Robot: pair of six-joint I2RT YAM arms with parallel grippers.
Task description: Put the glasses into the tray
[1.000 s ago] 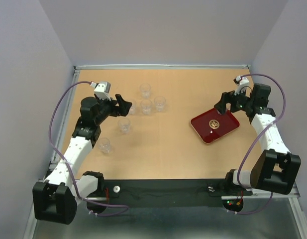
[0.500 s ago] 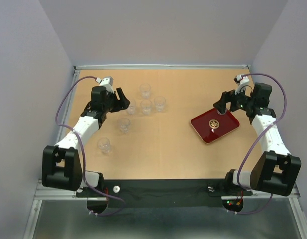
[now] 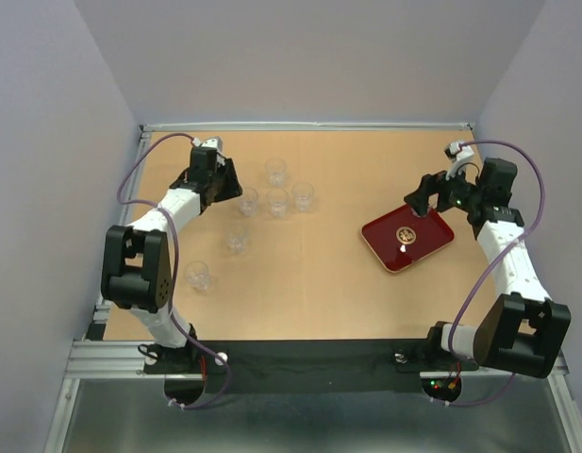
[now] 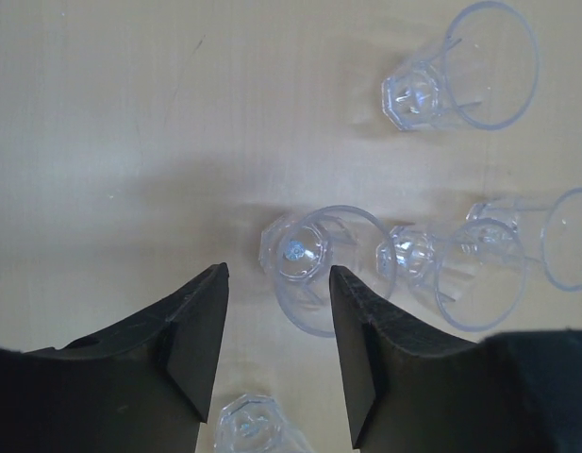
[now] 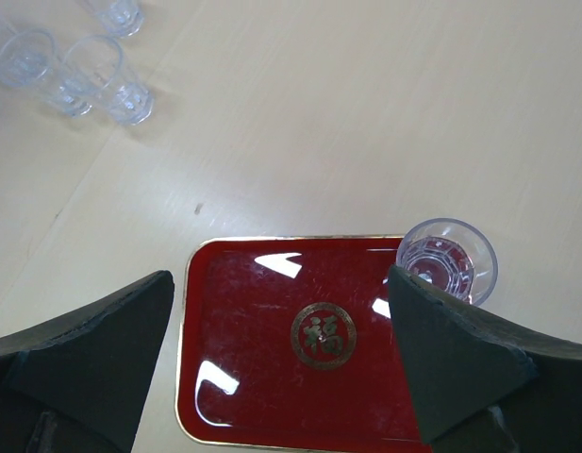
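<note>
Six of the glasses stand on the left half of the table, well apart from the tray, which lies over on the right, turned at an angle to the table's edges. Four of them make a loose cluster toward the far left, a fifth glass sits nearer, and a sixth glass nearer still. The left gripper is just beside the cluster's leftmost glass. From the wrist view its fingers are spread apart and grip nothing, and that glass sits just past the tips, in line with the gap. Whether either finger touches it, I cannot tell. The seventh glass stands upright at a corner of the tray, inside the rim as far as I can see, not far from the gold emblem. The right gripper hangs over the tray with its fingers wide apart, holding nothing, and the glass is close by one finger.
</note>
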